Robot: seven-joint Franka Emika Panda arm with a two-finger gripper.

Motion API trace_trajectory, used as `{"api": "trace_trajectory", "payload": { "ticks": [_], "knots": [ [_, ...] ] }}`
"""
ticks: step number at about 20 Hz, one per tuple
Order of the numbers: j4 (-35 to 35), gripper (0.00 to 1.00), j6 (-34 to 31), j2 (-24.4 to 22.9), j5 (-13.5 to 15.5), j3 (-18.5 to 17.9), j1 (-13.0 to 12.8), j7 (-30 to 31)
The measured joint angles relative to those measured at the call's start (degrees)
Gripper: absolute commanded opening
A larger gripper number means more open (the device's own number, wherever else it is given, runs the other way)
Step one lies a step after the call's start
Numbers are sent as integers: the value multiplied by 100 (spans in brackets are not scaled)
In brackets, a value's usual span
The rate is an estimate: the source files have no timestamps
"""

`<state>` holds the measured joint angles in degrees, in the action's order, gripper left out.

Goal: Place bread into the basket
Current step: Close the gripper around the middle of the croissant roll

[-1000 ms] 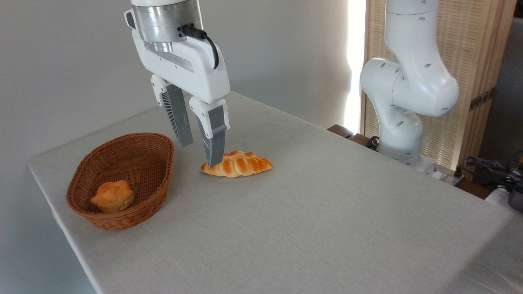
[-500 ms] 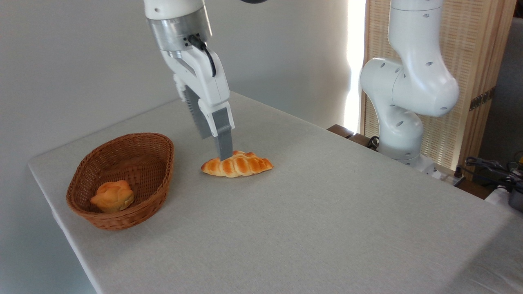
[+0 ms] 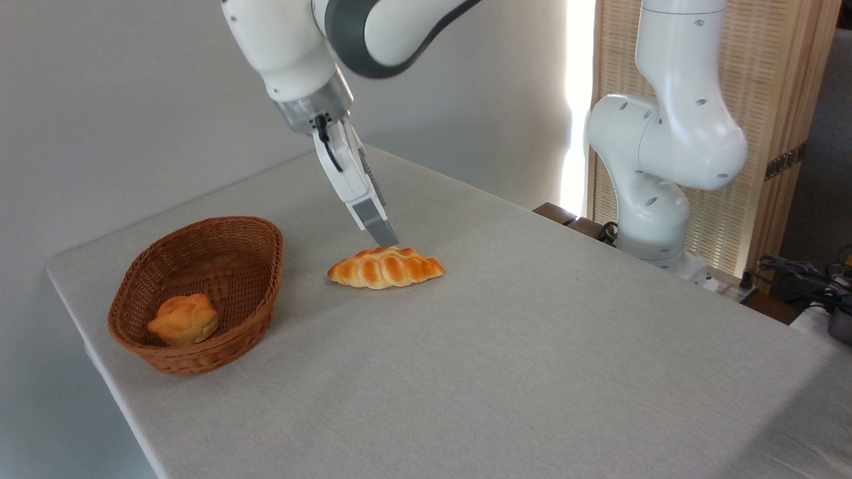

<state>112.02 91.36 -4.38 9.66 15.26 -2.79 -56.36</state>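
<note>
Camera view: your gripper (image 3: 385, 238) hangs edge-on, tips just above the bread (image 3: 386, 267); can't tell its opening, nothing visibly held. Bread lies on the table (image 3: 532, 346), right of the basket (image 3: 200, 293).

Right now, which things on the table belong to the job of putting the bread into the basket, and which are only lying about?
Belong to the job:
- braided loaf, lying on the table
- wicker basket
- gripper, just above the loaf

Only lying about:
- round bun, already in the basket
- cables at the far right
</note>
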Motion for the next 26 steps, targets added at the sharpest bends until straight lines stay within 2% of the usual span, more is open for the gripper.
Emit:
{"api": "trace_trajectory", "payload": {
  "ticks": [3,8,13,14,15,17,20,21,22,25,26],
  "knots": [
    [139,100,132,158,30,191,-1,-3],
    [628,100,951,339,30,526,-2,-6],
    [739,100,1119,345,18,563,10,-24],
    [739,98,1123,345,-14,564,10,-35],
    [739,91,1134,345,-60,577,10,-59],
    [753,91,1178,349,-238,652,9,-68],
    [795,83,1256,365,-511,781,8,-68],
    [806,78,1275,368,-536,809,8,-68],
    [814,68,1303,369,-552,826,8,-68],
    [821,26,1333,374,-563,829,11,-68],
    [822,19,1334,376,-564,829,11,-68]
  ]
}}
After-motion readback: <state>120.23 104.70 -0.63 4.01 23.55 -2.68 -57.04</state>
